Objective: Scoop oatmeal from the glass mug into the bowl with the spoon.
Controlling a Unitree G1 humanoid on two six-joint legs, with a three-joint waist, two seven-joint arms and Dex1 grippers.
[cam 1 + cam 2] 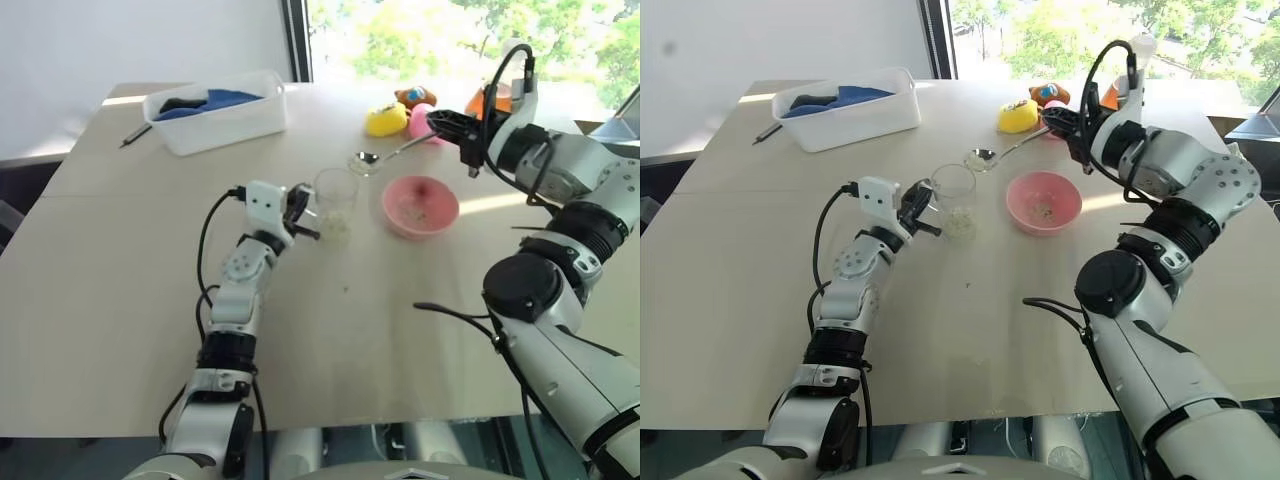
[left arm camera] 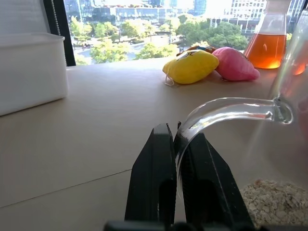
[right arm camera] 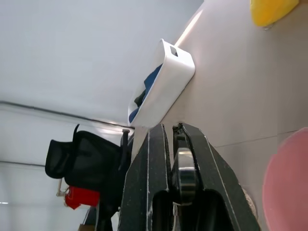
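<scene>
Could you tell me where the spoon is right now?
In the left eye view, the spoon is held by the right end effector, beyond the glass mug and pink bowl.

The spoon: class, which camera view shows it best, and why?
The right eye view: the whole spoon shows, handle in the right gripper, its bowl beyond the mug. The left eye view shows the same. The right wrist view shows just its handle end between the fingers.

no readable text, no labels, no brands, no numbers
</scene>
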